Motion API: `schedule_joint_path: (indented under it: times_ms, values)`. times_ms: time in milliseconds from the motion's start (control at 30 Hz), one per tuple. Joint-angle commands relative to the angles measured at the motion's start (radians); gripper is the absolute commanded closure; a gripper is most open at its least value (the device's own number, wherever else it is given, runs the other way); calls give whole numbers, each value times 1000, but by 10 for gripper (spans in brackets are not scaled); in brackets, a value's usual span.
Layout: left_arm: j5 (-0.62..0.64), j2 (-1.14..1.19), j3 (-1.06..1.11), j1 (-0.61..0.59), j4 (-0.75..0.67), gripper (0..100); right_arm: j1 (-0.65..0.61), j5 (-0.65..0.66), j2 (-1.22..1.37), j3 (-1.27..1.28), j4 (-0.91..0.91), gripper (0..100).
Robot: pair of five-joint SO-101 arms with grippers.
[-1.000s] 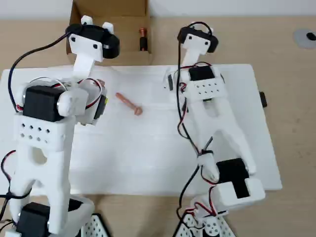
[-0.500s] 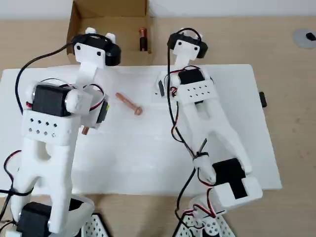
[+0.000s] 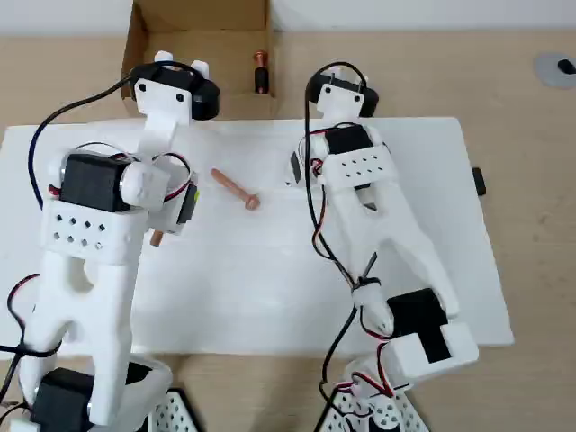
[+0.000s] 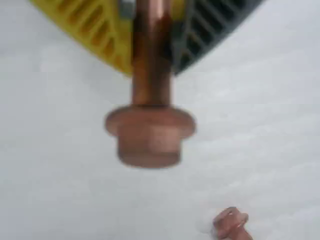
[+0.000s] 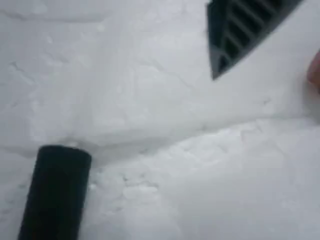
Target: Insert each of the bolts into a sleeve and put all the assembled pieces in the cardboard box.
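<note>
Bolt sits clamped by its shank in the left end effector, its head out beyond the tips, above the white mat. A second bolt lies loose on the mat between the arms. A black sleeve lies on the mat near the right end effector; I cannot tell whether that one is wide or narrow. One assembled piece lies in the box on the worktop.

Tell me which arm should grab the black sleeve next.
Right. The black sleeve lies close in the right wrist view, on the white pad; the left end effector is shut on a bolt.
</note>
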Motion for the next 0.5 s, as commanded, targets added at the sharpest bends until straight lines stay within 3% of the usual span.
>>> schedule_joint_path:
  times_ms: [0,467]
  values:
    - [12,-36,-3,-48,2,989,-5,-11,2,15,-12,489]
    - [8,-36,-3,-121,2,989,136,-9,205,-10,-137,707]
